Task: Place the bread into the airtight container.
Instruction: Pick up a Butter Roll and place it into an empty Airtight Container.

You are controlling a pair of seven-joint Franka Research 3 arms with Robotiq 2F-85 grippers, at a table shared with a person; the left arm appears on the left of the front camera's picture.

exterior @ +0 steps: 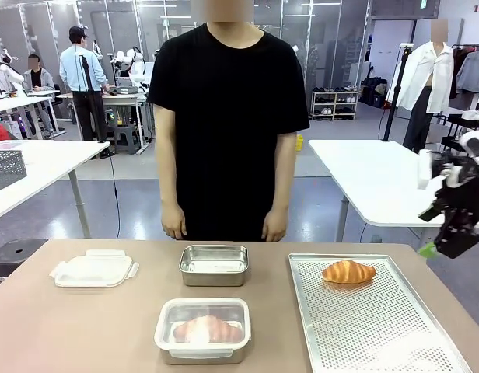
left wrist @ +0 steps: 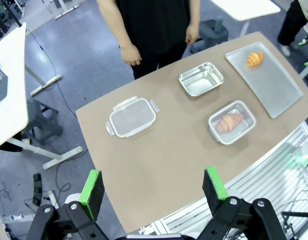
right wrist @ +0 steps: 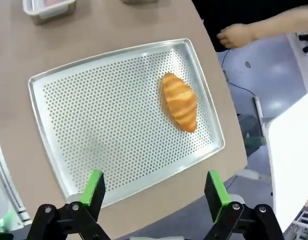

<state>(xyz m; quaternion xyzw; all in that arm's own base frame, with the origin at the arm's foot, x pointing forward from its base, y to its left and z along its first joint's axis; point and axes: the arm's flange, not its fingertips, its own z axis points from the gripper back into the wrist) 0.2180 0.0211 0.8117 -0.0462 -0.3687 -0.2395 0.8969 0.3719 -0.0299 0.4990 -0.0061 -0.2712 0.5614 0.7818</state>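
Note:
A golden bread (exterior: pixel 348 271) (right wrist: pixel 180 101) (left wrist: pixel 254 59) lies on the far part of the perforated metal tray (exterior: pixel 379 326) (right wrist: pixel 109 115) at the table's right. An open steel airtight container (exterior: pixel 214 264) (left wrist: pixel 201 78) stands mid-table with nothing in it. In front of it a second container (exterior: pixel 203 329) (left wrist: pixel 232 121) with a clear lid on holds another bread. My right gripper (exterior: pixel 438 245) (right wrist: pixel 154 192) hangs open, high over the tray's right edge, nothing between its fingers. My left gripper (left wrist: pixel 153 190) stands open too, high above the table's near left edge.
A loose clear lid (exterior: pixel 93 269) (left wrist: pixel 132 116) lies at the table's left. The person stands at the far edge, both hands (exterior: pixel 173 225) hanging at the sides. White tables stand behind on either side.

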